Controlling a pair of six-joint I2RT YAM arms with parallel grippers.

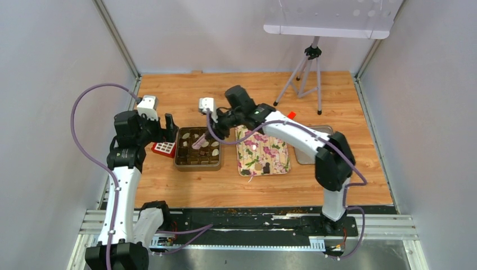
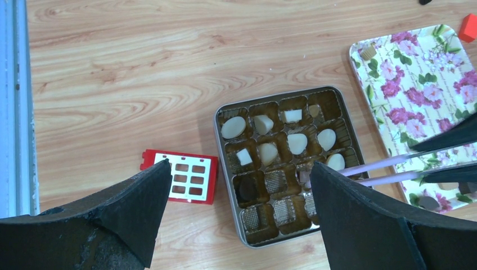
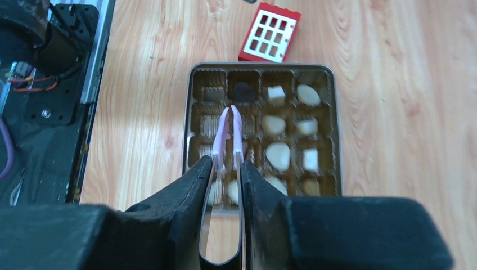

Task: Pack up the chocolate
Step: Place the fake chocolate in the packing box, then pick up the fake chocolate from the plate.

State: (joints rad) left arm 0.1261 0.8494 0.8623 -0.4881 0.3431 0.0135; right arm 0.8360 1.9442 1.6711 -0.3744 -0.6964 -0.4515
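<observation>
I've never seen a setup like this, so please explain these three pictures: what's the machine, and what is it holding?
This is a robot with two arms fixed at the edge of a wooden table. One picture looks down from above. The other two come from a camera on each wrist, so the black shapes at the bottom are that arm's own hand. On the table sit a metal tin of compartments, partly filled with chocolate pieces, a flowered tray with a few more, and a red window-shaped block. The right hand is closed on pink tweezers, tips over the tin. The left hand is open and holds nothing.
</observation>
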